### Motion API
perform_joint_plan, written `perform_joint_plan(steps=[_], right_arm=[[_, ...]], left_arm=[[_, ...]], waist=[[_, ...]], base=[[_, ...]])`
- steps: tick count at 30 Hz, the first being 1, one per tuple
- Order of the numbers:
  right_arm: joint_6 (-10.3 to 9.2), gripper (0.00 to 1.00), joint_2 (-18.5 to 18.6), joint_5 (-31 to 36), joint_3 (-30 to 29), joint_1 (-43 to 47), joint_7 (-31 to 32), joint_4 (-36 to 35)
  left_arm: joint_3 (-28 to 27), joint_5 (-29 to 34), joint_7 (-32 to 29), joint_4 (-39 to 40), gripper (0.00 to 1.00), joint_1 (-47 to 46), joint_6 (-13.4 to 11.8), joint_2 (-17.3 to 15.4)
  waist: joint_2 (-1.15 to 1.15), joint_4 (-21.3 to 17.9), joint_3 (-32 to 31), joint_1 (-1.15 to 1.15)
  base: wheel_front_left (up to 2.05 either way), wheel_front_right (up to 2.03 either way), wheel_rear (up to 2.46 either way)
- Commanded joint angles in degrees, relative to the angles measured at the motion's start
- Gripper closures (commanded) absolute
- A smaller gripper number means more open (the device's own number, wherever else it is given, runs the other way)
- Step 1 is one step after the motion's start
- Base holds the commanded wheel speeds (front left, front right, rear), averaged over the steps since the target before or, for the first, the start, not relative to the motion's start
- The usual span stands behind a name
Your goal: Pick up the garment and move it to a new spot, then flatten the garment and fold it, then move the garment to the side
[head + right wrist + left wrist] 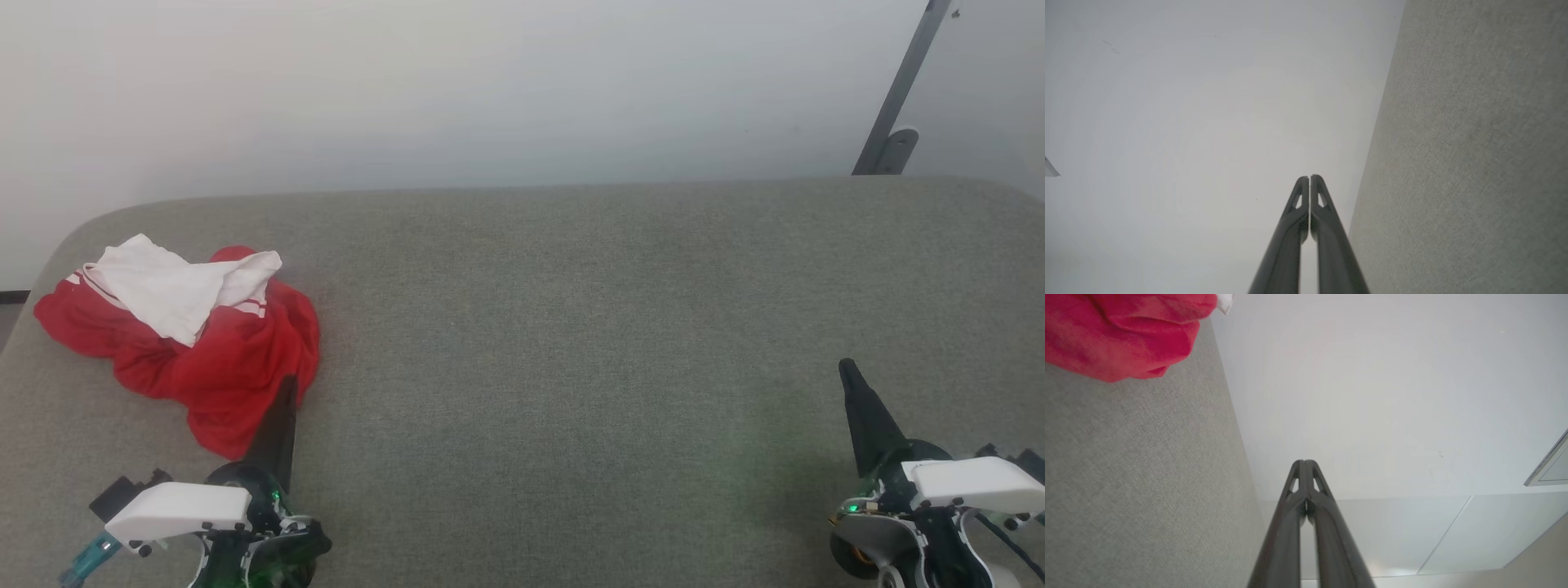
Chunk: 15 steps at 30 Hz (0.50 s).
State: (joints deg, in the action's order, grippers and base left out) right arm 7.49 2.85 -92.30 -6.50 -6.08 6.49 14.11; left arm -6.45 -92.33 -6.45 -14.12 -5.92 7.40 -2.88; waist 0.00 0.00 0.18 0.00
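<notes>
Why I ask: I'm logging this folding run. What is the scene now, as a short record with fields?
surface: grey fabric-covered top, pale wall behind
garment: red and white garment, crumpled in a heap at the surface's left end, white part on top
left gripper: left gripper shut, empty, tip by the garment's right edge; contact cannot be told
right gripper: right gripper shut, empty, over bare surface at the right, far from the garment
task state: garment not yet picked up or flattened
</notes>
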Motion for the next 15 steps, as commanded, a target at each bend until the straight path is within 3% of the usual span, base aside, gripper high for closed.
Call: perform_joint_plan(steps=[1,15], right_arm=[[0.11,1.00,0.1,-0.2,-0.1,-0.3,0.0,0.0],[0.11,1.00,0.1,-0.2,-0.1,-0.3,0.0,0.0]], left_arm=[[-0.2,-0.2,-0.1,0.0,1.00,-0.6,0.3,0.0],[-0.2,-0.2,-0.1,0.0,1.00,-0.6,0.3,0.0]], waist=[[0.00,0.0,0.0,0.00],[0.00,0.0,0.0,0.00]], base=[[0.00,0.00,0.00],[0.00,0.00,0.00]])
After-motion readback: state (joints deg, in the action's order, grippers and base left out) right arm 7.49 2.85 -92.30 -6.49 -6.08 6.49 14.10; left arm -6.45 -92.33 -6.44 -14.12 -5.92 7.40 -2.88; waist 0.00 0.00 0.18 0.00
